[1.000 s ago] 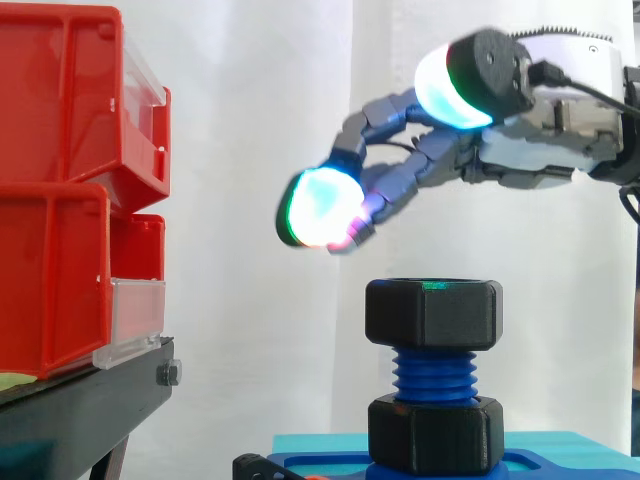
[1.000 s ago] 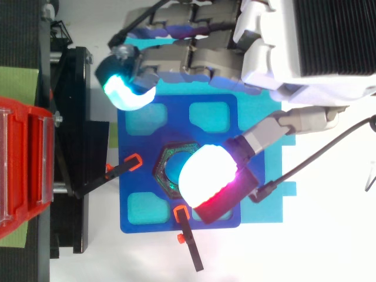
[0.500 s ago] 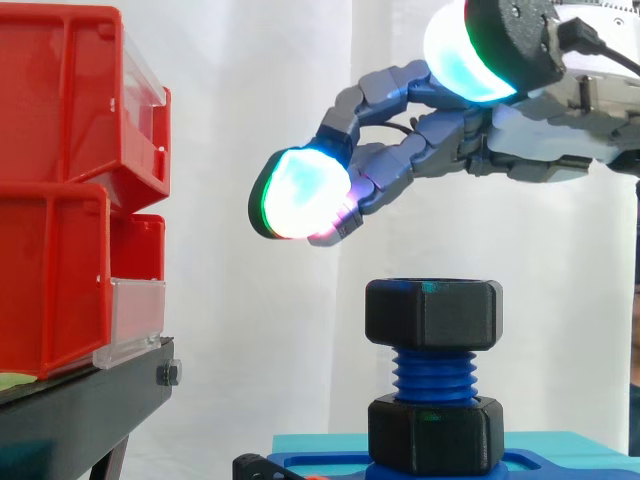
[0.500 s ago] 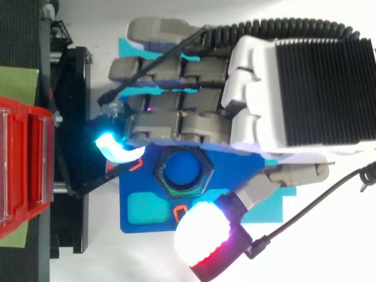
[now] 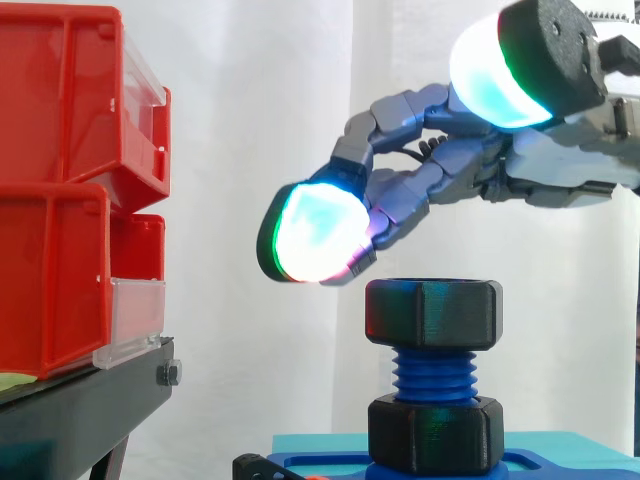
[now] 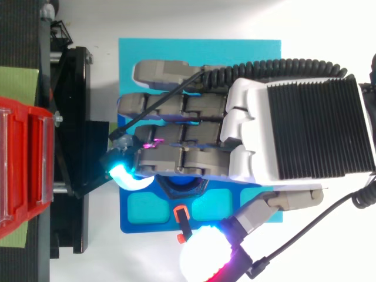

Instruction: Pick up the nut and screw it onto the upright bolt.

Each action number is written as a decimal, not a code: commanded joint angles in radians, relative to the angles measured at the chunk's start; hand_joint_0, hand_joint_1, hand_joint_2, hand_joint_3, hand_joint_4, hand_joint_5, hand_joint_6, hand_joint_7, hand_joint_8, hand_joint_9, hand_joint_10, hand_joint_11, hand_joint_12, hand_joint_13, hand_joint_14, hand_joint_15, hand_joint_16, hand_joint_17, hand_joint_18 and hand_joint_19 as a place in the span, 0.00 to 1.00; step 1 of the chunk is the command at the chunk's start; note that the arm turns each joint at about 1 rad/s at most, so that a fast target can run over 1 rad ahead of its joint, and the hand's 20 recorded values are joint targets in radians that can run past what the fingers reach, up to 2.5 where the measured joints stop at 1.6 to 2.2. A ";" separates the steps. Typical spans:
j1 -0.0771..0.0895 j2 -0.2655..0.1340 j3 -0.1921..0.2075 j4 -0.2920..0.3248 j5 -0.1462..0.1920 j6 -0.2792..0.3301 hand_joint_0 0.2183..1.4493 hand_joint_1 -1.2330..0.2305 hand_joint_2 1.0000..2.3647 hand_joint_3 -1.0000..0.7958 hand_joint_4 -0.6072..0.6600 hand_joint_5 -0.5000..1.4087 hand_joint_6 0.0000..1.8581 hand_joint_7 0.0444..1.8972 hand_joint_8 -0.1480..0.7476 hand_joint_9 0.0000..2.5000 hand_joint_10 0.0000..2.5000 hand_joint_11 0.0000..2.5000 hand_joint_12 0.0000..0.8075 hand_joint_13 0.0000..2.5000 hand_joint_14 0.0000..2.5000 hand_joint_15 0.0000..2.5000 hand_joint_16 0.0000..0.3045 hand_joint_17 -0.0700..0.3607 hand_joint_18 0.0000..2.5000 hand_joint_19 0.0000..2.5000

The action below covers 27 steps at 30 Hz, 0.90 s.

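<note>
Robot hand (image 5: 555, 170) reaches in level, palm down, its fingers loosely bent and released, gripping nothing. One glowing fingertip (image 5: 315, 232) hangs just above and beside the black hex nut (image 5: 432, 313), which sits threaded atop the upright blue bolt (image 5: 432, 374) beneath the fingers.

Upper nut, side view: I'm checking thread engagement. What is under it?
Bare blue bolt threads, then a second black hex piece on the blue base. The bolt's top end is hidden inside the upper nut.
</note>
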 commanded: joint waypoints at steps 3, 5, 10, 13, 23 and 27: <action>0.004 0.001 -0.019 0.007 -0.001 0.000 0.23 0.80 0.00 0.28 0.67 0.22 0.27 0.45 0.44 0.23 0.00 0.00 0.37 0.14 0.00 0.00 0.11 0.34 0.04 0.00; 0.005 0.000 -0.020 0.011 -0.001 0.000 0.23 0.80 0.00 0.28 0.66 0.22 0.27 0.43 0.44 0.23 0.00 0.00 0.38 0.14 0.00 0.00 0.12 0.35 0.04 0.00; 0.005 0.000 -0.020 0.012 -0.001 0.000 0.23 0.79 0.00 0.28 0.67 0.22 0.27 0.50 0.44 0.23 0.00 0.00 0.38 0.14 0.00 0.00 0.12 0.35 0.04 0.00; 0.005 0.000 -0.020 0.015 -0.002 0.000 0.23 0.79 0.00 0.28 0.67 0.22 0.27 0.55 0.44 0.23 0.00 0.00 0.38 0.14 0.00 0.00 0.11 0.35 0.04 0.00; -0.006 0.000 -0.020 0.023 -0.002 -0.002 0.24 0.77 0.00 0.28 0.65 0.23 0.27 0.68 0.46 0.24 0.00 0.00 0.37 0.15 0.00 0.00 0.11 0.34 0.04 0.00; -0.012 0.000 -0.019 0.024 -0.005 -0.002 0.24 0.76 0.00 0.28 0.65 0.23 0.27 0.68 0.46 0.24 0.00 0.00 0.36 0.15 0.00 0.00 0.11 0.33 0.05 0.00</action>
